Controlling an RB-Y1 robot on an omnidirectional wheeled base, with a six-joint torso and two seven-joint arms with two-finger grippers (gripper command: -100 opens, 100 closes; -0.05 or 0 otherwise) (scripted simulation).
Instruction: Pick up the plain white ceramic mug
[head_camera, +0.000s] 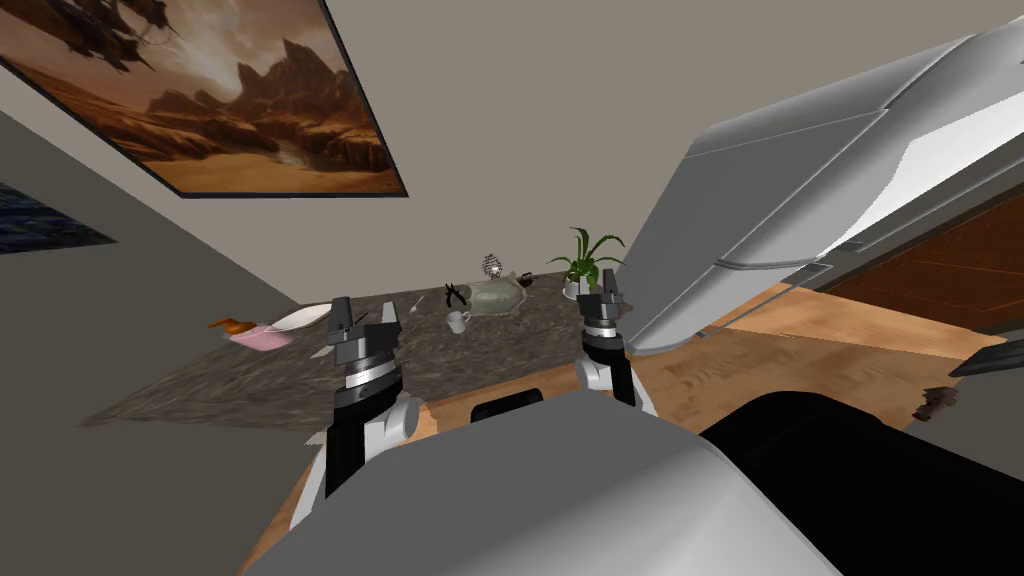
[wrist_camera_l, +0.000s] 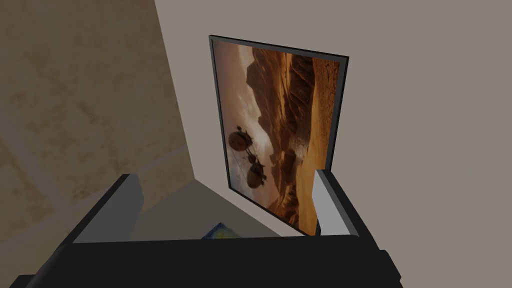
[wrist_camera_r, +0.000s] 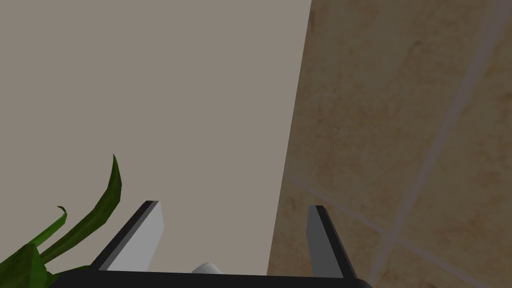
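The mug (head_camera: 458, 321) is small, smooth and white, rounded, with a loop handle. It stands on the dark, speckled stone bench (head_camera: 250, 385), near a squat grey-green teapot (head_camera: 497, 296). Both our forearms rise upright at the bench's near edge, with the mug beyond and between them. Our left jaws and right jaws are spread wide, holding nothing.

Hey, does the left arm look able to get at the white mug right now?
Probably yes. The mug stands on bare counter with nothing between it and the open left gripper, though that gripper points up at the wall.
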